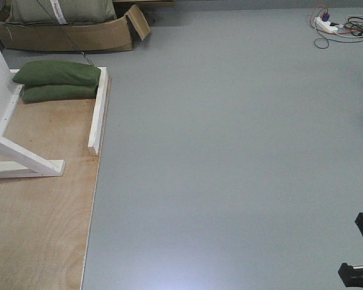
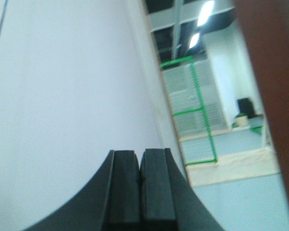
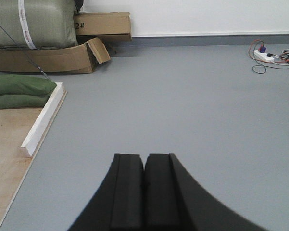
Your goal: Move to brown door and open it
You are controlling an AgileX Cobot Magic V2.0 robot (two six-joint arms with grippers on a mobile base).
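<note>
The brown door (image 2: 274, 96) (blurred, only a reddish edge in view) stands to the upper right of the left gripper (image 2: 140, 158), apart from it. That gripper's fingers are pressed together. Left of the door runs a white wall (image 2: 62, 96). The right gripper (image 3: 144, 161), also pressed together, faces grey floor (image 3: 182, 96).

The left claw (image 2: 140, 192) has its two black fingers (image 2: 125, 187) pressed flat together, with no gap between them and nothing held. The right claw (image 3: 144, 192) shows the same: both fingers (image 3: 158, 187) meet along a thin seam, empty. In the front view only a black piece of an arm (image 1: 359, 254) pokes in at the lower right corner
</note>
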